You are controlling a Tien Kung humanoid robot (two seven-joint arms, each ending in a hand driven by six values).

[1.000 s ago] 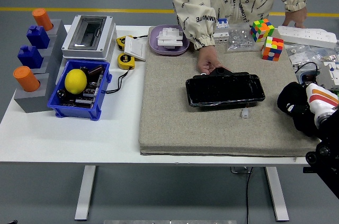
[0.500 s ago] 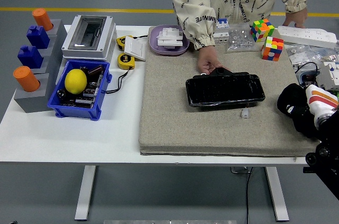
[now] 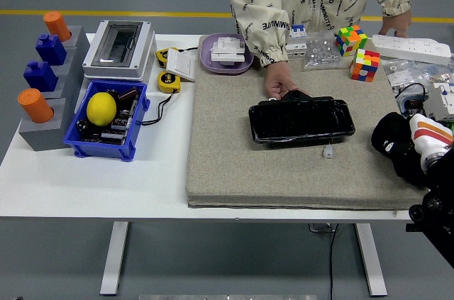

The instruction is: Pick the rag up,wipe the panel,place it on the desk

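Note:
A glossy black panel (image 3: 301, 120) lies flat on the beige mat (image 3: 234, 165) in the middle of the table. A person's hand (image 3: 279, 82) rests on the panel's far left corner. At the mat's right edge my right hand (image 3: 397, 144) is bunched around a black rag (image 3: 389, 137), about a hand's width right of the panel and apart from it. The hand's white and orange back (image 3: 430, 135) shows behind the rag. My left arm is out of the picture.
A small white piece (image 3: 328, 152) lies just in front of the panel. Two colour cubes (image 3: 360, 52), a power strip (image 3: 411, 48) and small parts crowd the far right. A purple bowl (image 3: 227, 55), a grey box (image 3: 119, 48) and a blue bin (image 3: 106, 124) stand on the left.

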